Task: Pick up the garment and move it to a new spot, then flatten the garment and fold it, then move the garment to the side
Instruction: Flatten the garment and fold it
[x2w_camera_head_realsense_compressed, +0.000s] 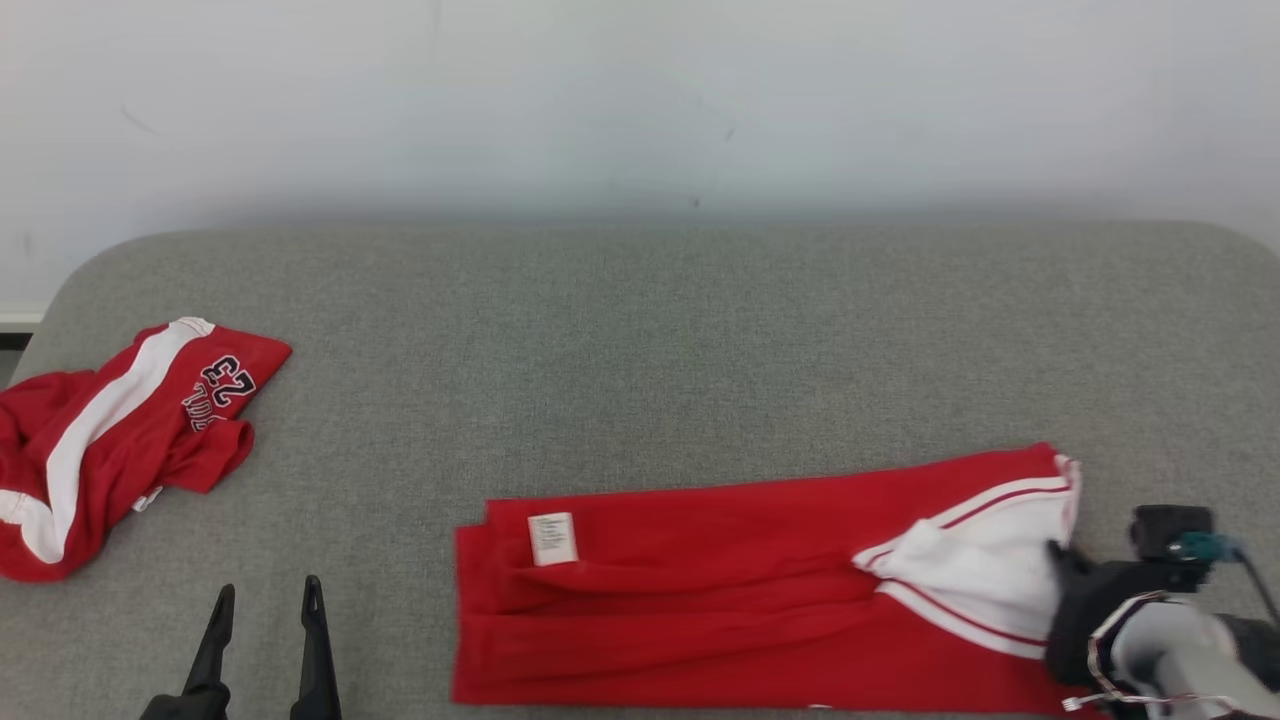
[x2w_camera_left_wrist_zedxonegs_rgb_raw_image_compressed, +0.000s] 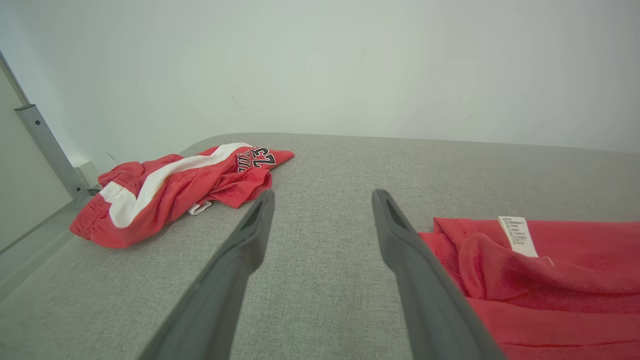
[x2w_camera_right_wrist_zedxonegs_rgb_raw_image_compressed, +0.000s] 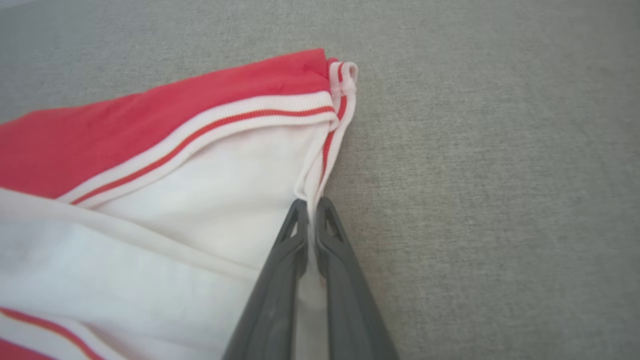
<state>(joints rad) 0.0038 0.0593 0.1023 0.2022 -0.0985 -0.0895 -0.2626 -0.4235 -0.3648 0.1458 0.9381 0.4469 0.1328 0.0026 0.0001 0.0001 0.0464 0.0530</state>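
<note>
Right tool (x2w_camera_right_wrist_zedxonegs_rgb_raw_image_compressed: 311, 204) is clenched on the white hem of the red garment (x2w_camera_head_realsense_compressed: 700, 600); left tool (x2w_camera_head_realsense_compressed: 268, 590) hangs released. I see the gray desk (x2w_camera_head_realsense_compressed: 650, 330) carrying that garment stretched along its near edge, a crumpled red jersey (x2w_camera_head_realsense_compressed: 120, 455) at far left reading 23, and the garment's white label (x2w_camera_head_realsense_compressed: 552, 538), too small to read.

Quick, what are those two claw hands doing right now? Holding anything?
Left gripper: open, holding nothing.
Right gripper: closed on the white hem of the red garment.
</note>
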